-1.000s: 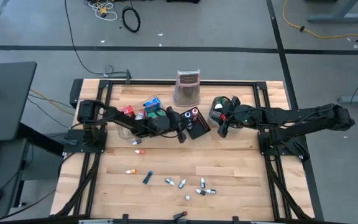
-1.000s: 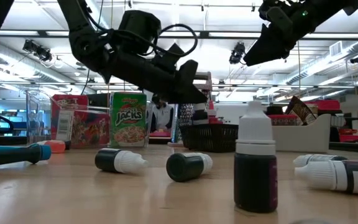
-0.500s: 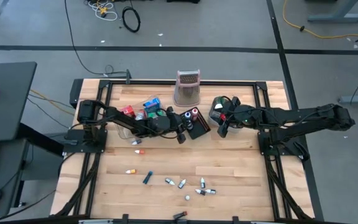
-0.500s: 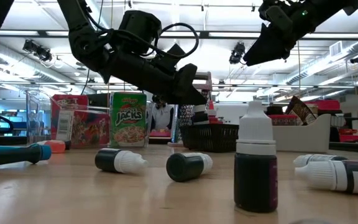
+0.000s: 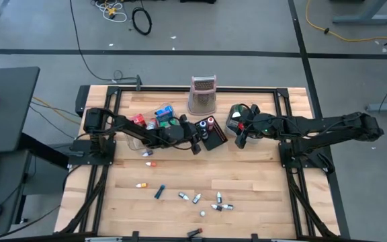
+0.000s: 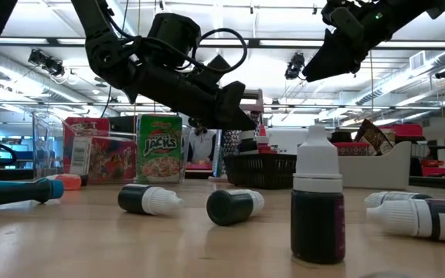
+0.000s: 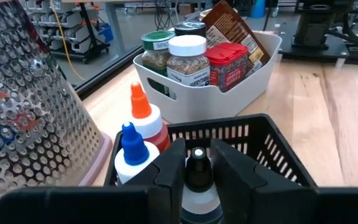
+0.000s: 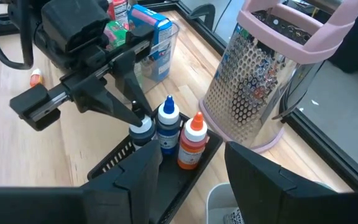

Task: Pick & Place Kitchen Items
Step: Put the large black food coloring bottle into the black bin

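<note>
My left gripper (image 7: 197, 163) reaches nearly level into the black mesh basket (image 7: 272, 143) and is shut on a black-capped bottle (image 7: 196, 168). Beside it in the basket stand a blue-capped bottle (image 7: 132, 155) and an orange-capped bottle (image 7: 145, 118). In the right wrist view the same three bottles stand in a row, the black-capped one (image 8: 143, 132) between the left gripper's fingers. My right gripper (image 8: 194, 180) hangs open in the air over the white bin (image 5: 234, 115), holding nothing. My left gripper pinches the black-capped bottle between its two fingers, by the cap (image 7: 199, 194). The fingers come nearly level from the table's left side. The bottle stands upright inside the basket; the gripper hides whether its base rests on the basket's floor.
A metal grater with a pink rim (image 5: 203, 94) stands just behind the basket. The white bin (image 7: 191, 93) holds spice jars and a packet. A clear tray (image 5: 154, 117) holds packets at the left. Several small vials (image 5: 200, 199) lie near the table's front edge.
My left gripper has rolled a little about its own pointing line while staying over the basket. The bottle between its fingers has kept its place.
</note>
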